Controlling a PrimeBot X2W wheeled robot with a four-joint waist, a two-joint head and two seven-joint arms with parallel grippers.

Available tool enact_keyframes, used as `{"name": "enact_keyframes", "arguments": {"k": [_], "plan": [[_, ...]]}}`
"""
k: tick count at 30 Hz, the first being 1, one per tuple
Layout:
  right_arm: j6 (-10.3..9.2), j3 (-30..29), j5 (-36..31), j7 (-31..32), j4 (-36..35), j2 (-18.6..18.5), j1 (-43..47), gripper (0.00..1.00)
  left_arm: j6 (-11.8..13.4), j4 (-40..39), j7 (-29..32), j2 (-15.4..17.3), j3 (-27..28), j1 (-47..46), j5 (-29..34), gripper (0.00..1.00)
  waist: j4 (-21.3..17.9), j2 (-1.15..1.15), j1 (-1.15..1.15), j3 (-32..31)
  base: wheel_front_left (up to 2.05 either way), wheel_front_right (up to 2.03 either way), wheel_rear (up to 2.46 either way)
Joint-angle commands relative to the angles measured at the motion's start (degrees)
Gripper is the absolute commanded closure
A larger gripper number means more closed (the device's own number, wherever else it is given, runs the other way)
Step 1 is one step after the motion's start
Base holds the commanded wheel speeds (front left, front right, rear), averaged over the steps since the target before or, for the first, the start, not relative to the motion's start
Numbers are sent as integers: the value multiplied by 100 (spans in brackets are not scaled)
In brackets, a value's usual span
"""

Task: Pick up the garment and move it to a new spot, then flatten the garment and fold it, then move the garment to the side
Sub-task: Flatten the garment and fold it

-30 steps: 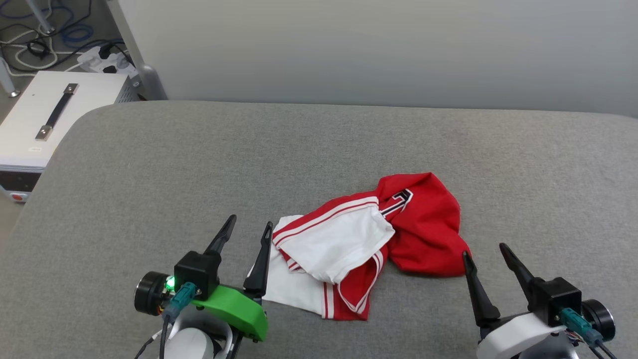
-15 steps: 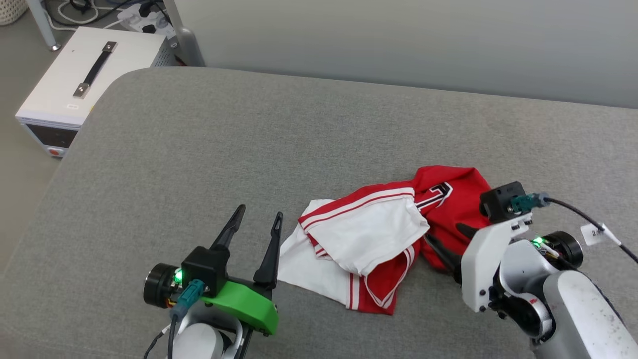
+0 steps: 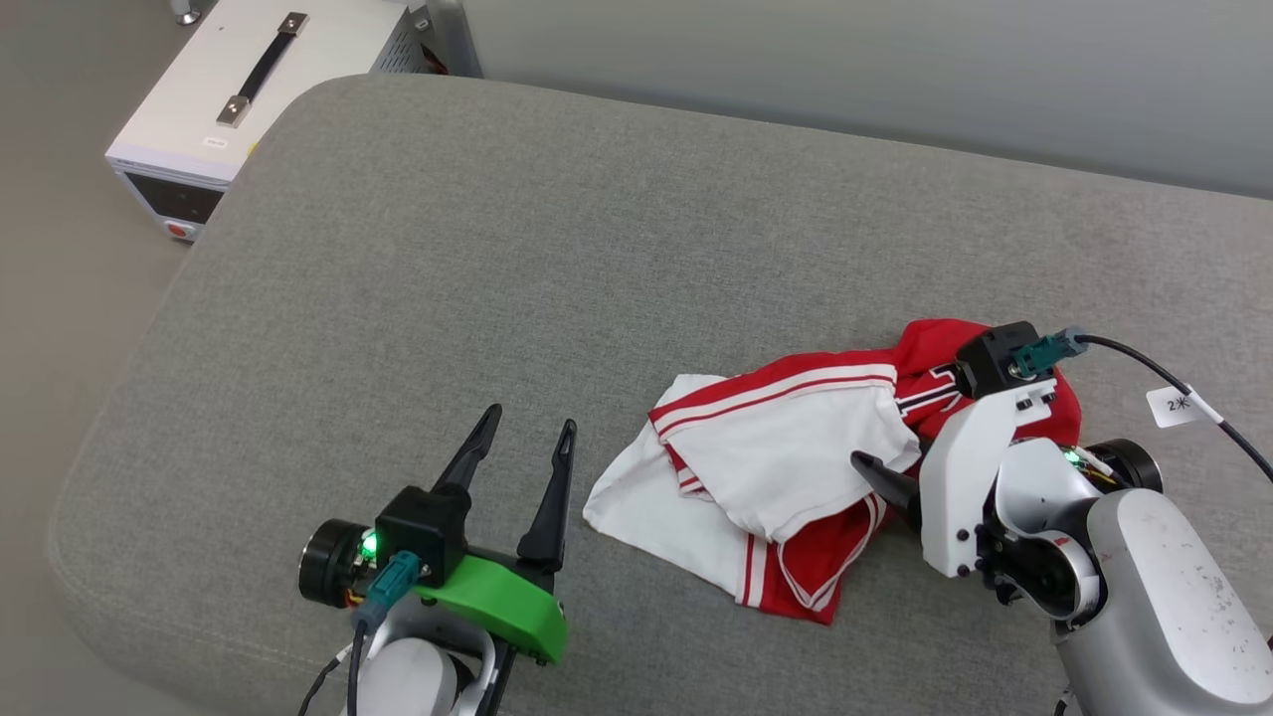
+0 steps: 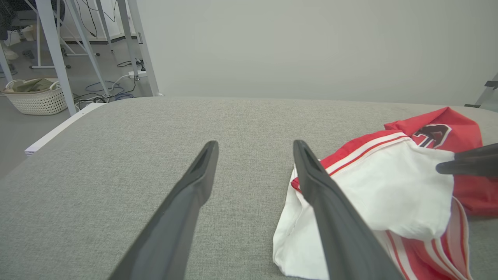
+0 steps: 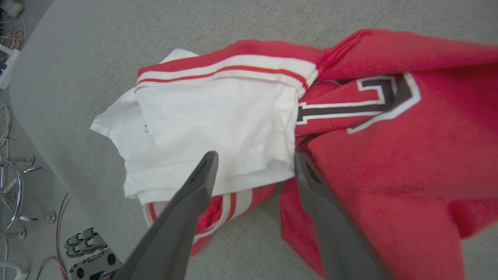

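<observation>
The garment [image 3: 786, 462] lies crumpled on the grey padded surface [image 3: 497, 249], white panel on top, red body with black lettering to the right. My right gripper [image 3: 880, 477] reaches in from the right, tilted down over it, jaws open. In the right wrist view the right gripper [image 5: 255, 157] hangs open just above the garment [image 5: 233, 116], at the edge where white meets red. My left gripper [image 3: 530, 423] stands open just left of the garment, holding nothing. In the left wrist view the left gripper [image 4: 255, 144] points across bare fabric, the garment [image 4: 389, 186] at its right.
A white box with a handle [image 3: 259, 89] stands on the floor past the surface's far left corner. A pale wall [image 3: 845, 70] runs behind. A wicker basket [image 4: 35, 97] and metal legs [image 4: 54, 50] stand farther off. The surface's left edge [image 3: 109, 428] is rounded.
The head camera has turned, shifting the whole scene. My right arm has swung in from the lower right and now tilts over the garment. The left gripper has shifted slightly left, away from the garment.
</observation>
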Motion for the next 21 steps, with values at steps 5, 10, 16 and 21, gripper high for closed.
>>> {"name": "enact_keyframes", "arguments": {"k": [5, 10, 16, 21], "plan": [[-4, -11, 22, -102, 114, 93, -143, 53, -75, 50, -33, -91, 63, -130, 129, 0, 101, 0, 0, 156, 0, 0, 0], [-4, 83, 52, -339, 110, 94, -198, 100, -107, 103, -33, -139, 125, -131, 177, 0, 69, 0, 0, 149, 0, 0, 0], [-4, 182, 168, -474, -173, -36, -183, 100, -139, 180, -34, -157, 252, -68, 220, 0, -163, 0, 0, -67, 0, 0, 0], [-4, 39, 475, -279, -749, -322, -51, 100, -164, 200, -34, -165, 337, 33, 253, 0, -456, 0, 0, -319, 0, 0, 0]]}}
